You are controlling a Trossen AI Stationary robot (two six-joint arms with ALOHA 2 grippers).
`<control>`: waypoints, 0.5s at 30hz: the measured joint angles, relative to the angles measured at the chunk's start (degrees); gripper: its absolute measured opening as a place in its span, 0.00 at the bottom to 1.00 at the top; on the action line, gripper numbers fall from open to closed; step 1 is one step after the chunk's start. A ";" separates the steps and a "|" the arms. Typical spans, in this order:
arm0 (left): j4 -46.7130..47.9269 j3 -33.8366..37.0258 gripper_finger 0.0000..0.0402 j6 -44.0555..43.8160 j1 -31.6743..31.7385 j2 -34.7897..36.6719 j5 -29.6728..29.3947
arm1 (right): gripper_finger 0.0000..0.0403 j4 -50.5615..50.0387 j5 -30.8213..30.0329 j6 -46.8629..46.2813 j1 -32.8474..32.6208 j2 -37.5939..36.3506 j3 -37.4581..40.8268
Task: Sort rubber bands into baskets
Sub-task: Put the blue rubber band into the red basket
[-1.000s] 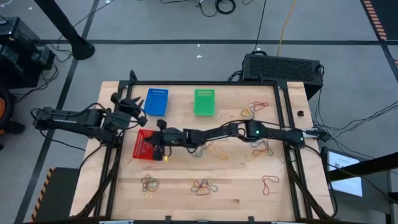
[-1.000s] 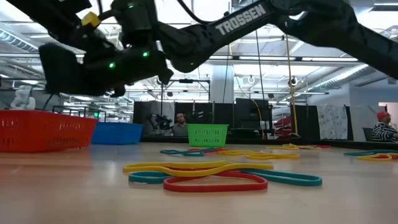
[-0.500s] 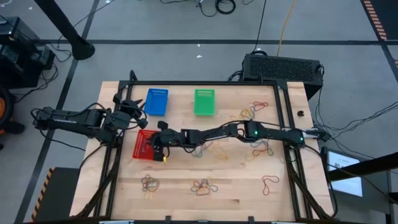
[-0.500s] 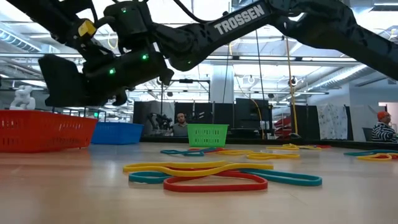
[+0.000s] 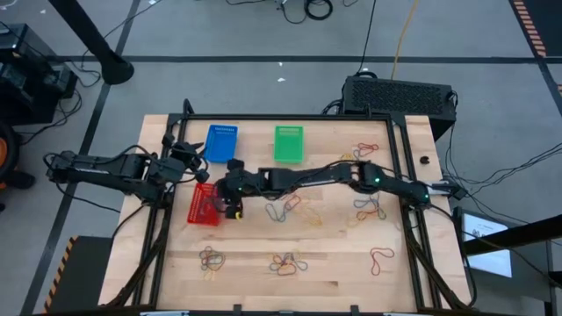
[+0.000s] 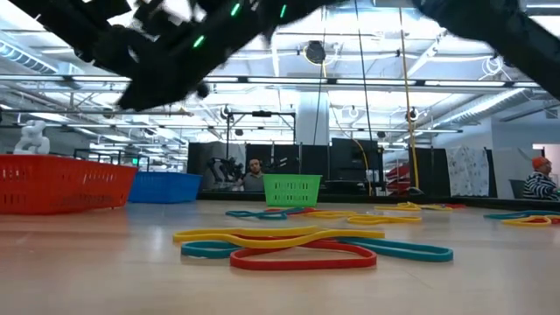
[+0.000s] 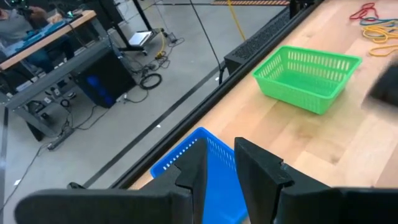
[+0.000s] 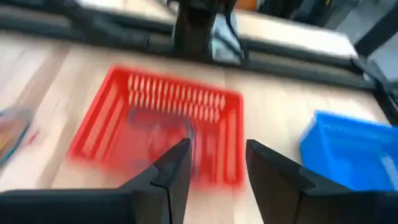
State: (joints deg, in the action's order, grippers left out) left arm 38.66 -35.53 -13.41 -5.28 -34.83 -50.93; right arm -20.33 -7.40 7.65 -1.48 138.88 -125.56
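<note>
The right gripper (image 5: 230,195) hung over the near edge of the red basket (image 5: 205,205), its fingers (image 8: 177,168) spread apart and holding nothing. The left gripper (image 5: 189,154) waited beside the blue basket (image 5: 220,143), fingers slightly parted, empty. Rubber bands (image 5: 284,207) lay scattered across the table (image 5: 334,254); the green basket (image 5: 288,144) stood apart.

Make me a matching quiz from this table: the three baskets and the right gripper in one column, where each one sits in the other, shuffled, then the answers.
Column one:
1. blue basket
2. green basket
3. red basket
4. right gripper

Column two:
A. at the red basket's right edge, fingers apart
B. far edge of the table, left one of the pair there
C. nearer the table's front than the blue one
D. far edge, right of the blue one

Pairs: 1-B, 2-D, 3-C, 4-A
</note>
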 joint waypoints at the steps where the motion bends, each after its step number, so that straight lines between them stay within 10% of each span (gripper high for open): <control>1: -0.01 0.00 0.22 -0.04 0.00 -0.01 0.26 | 0.35 -5.81 -0.06 0.14 -0.02 -2.27 -0.02; 10: -0.30 0.00 0.22 -1.05 0.00 -0.02 2.86 | 0.32 -60.05 -0.41 -10.01 -1.39 -18.17 -0.06; 15: -2.17 0.00 0.22 -2.32 0.00 -0.35 3.31 | 0.30 -69.64 -7.22 -15.55 -2.68 -26.67 3.96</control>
State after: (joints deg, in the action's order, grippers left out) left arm 36.49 -35.53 -15.73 -5.28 -35.18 -47.62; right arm -89.98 -14.62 -7.90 -4.15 112.21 -121.60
